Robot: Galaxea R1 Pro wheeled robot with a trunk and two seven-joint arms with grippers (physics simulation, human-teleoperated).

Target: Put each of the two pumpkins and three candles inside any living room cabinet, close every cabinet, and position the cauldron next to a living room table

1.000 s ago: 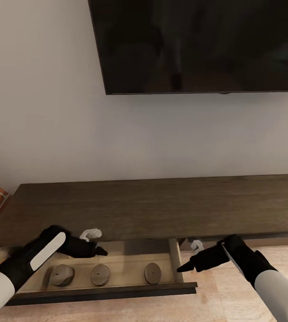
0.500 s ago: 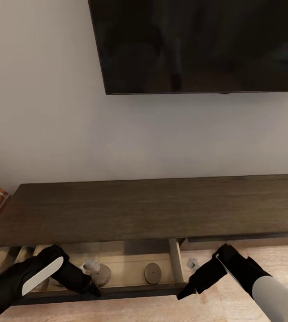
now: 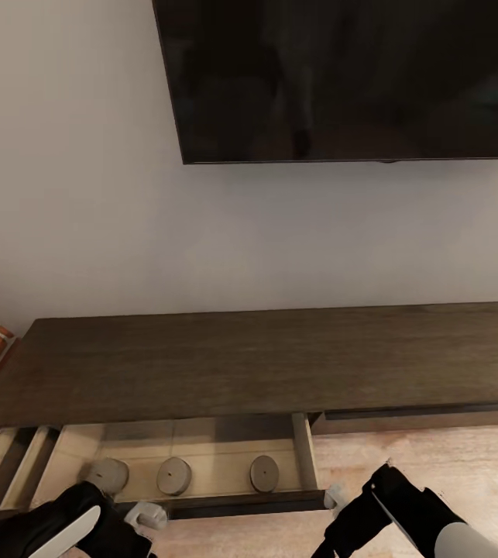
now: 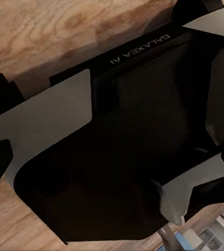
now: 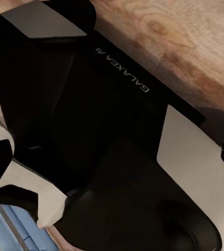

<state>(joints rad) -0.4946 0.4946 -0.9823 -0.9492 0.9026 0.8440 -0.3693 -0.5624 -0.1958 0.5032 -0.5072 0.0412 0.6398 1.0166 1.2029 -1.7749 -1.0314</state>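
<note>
Both arms lower; cabinet drawer still open.

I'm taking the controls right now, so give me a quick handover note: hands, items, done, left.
Left hand and right hand hang low in front of the cabinet; whether either is open or shut I cannot tell, and nothing is visibly held.
Three candles lie in a row in the open drawer.
Done: candles stowed.
Left: shut the drawer; pumpkins and cauldron are unaccounted for from here.
</note>
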